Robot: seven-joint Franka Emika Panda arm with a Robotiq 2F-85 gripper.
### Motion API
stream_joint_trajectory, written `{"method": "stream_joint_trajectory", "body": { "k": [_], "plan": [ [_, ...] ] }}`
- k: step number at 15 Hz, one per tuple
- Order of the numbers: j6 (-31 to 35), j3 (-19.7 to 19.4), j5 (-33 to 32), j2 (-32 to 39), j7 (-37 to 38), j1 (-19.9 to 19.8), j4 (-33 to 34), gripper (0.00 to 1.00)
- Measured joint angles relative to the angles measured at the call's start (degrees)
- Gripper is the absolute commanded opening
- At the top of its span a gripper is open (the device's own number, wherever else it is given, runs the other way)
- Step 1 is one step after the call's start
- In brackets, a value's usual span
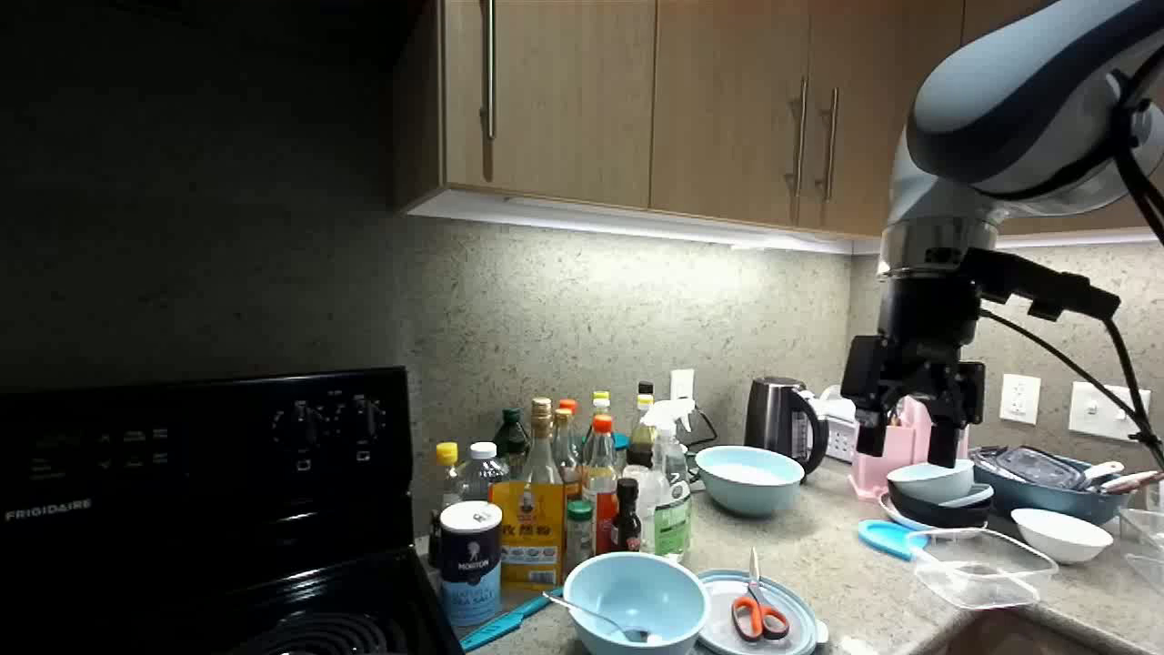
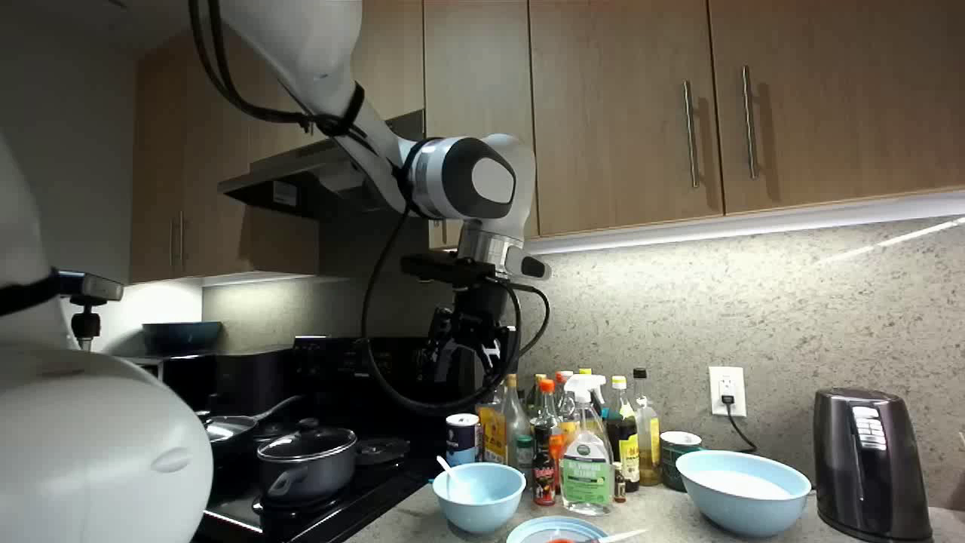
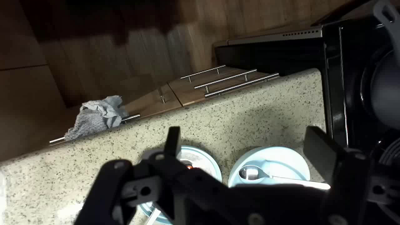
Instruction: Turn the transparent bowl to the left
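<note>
Jaws apart, gripper (image 1: 908, 448) hangs higher than lt-blue bowl (image 1: 653, 589) (w/ spoon (image 3: 250, 172)).

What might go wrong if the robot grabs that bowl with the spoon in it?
The open gripper might catch the spoon, whose handle sticks out of the light-blue bowl, and flick it out. If the bowl slid sideways, it could nudge the scissors lying on the lid beside it.
</note>
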Motion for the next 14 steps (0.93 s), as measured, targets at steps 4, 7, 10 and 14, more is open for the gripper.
{"method": "stream_joint_trajectory", "body": {
  "k": [4, 7, 10, 14],
  "plan": [
    [0.0, 0.0, 0.0, 0.0, 0.0, 0.0, 0.0, 1.0],
    [0.0, 0.05, 0.0, 0.0, 0.0, -0.05, 0.0, 1.0],
    [0.0, 0.05, -1.02, 0.08, 0.0, -0.39, 0.0, 1.0],
    [-0.45, -0.95, -5.72, 1.62, 0.04, -3.96, -0.09, 1.0]
  ]
}}
